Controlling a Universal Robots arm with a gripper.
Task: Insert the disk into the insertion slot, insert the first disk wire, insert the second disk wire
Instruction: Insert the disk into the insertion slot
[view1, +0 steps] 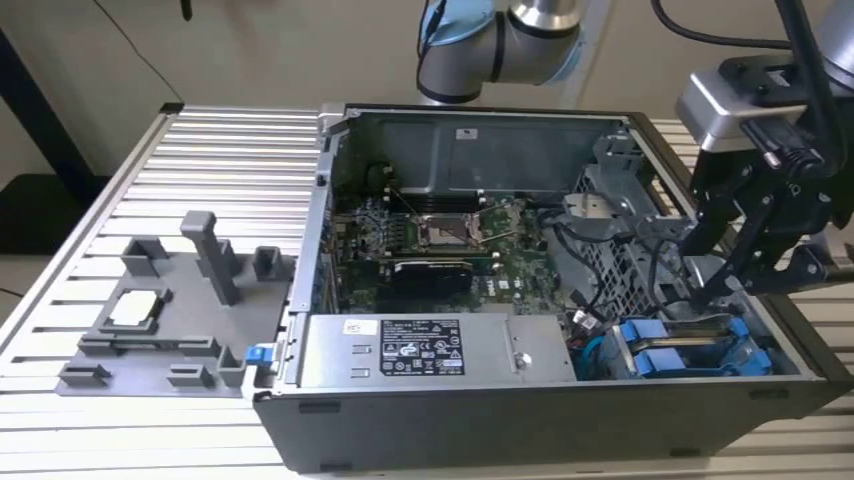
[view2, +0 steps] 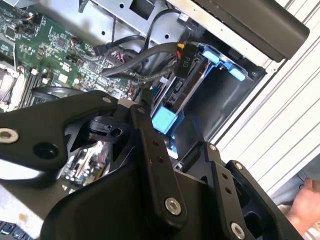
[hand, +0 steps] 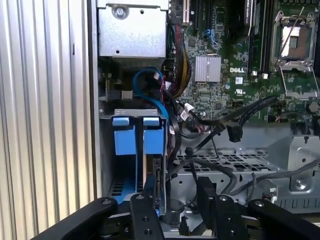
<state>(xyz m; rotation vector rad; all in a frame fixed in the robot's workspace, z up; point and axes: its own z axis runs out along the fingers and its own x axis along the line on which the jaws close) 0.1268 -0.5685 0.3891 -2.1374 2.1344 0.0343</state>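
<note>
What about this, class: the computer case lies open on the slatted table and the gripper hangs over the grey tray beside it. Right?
No. The exterior view shows the gripper over the insertion slot inside the computer case, not the grey tray; the rest holds.

Insertion slot: dull grey sheet metal with smooth bright-blue plastic rails. Gripper: matt black links, shiny metal screws. Table: ribbed bare aluminium, satin finish. Left fixture: matt grey plastic. Power-supply box: plain grey metal with a paper sticker. Cables: smooth black sheath.
</note>
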